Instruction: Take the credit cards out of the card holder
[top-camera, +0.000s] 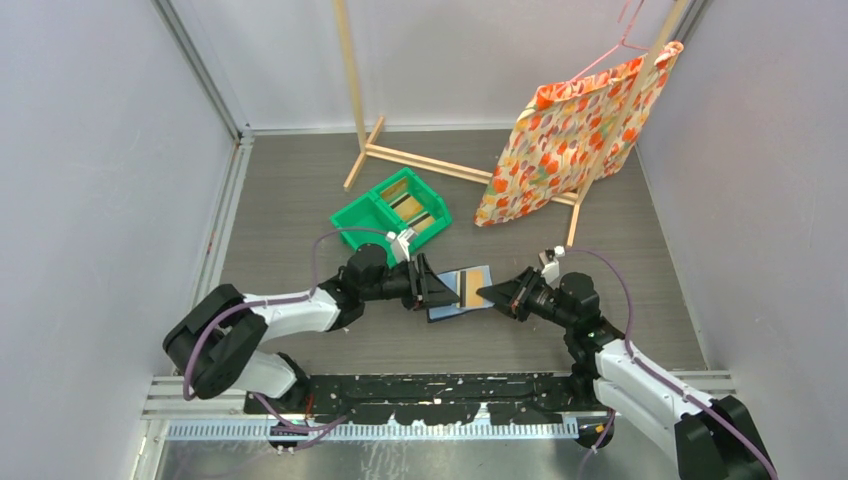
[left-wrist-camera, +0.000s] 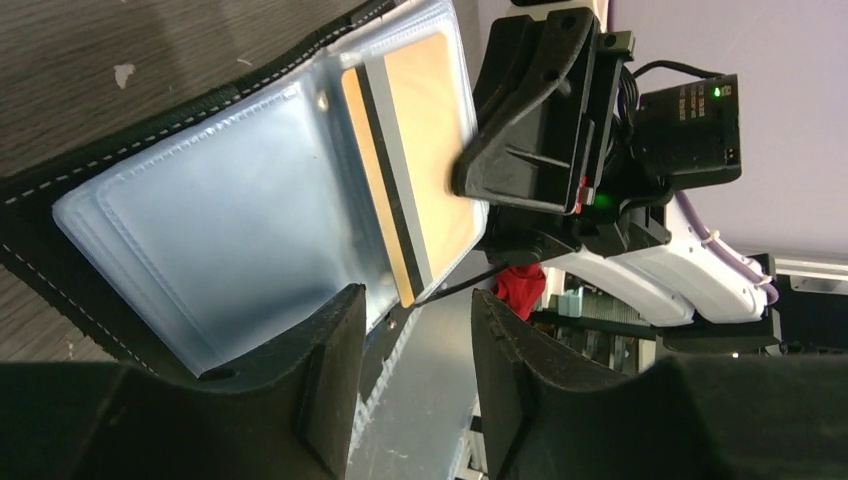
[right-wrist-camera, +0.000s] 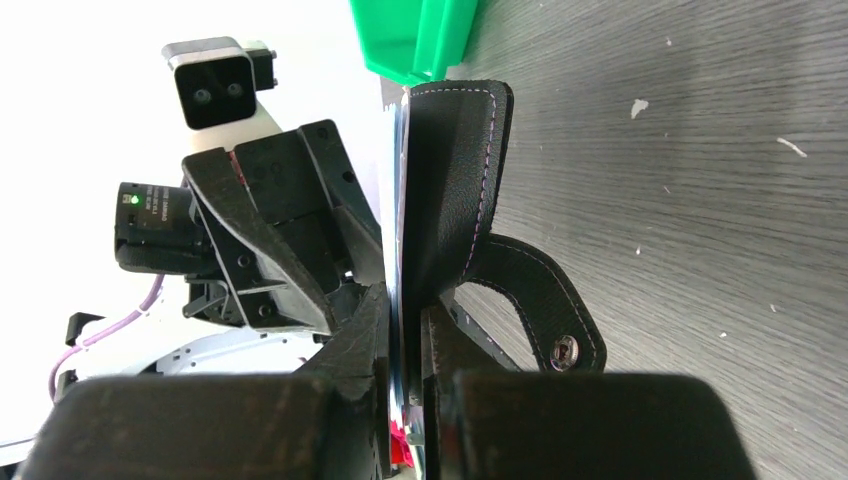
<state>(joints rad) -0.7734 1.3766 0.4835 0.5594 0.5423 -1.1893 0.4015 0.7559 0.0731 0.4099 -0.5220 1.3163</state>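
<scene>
My left gripper (top-camera: 428, 288) has its fingers (left-wrist-camera: 330, 375) apart, straddling the left edge of the card holder (top-camera: 447, 308). It is held open above the table (top-camera: 300, 200) between my grippers, with a golden credit card (left-wrist-camera: 425, 150) in its clear pocket. My right gripper (top-camera: 492, 293) is clamped on its right edge.

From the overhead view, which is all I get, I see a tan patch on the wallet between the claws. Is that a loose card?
Observer: No. The left wrist view shows the credit card, dark-striped, tucked inside a clear pocket of the card holder.
Visitor: Is a claw gripping anything?
Observer: The right gripper pinches the holder's thin plastic edge, seen from its own wrist.
Visitor: And the other?
Observer: The left gripper stands open at the holder's corner.
</scene>
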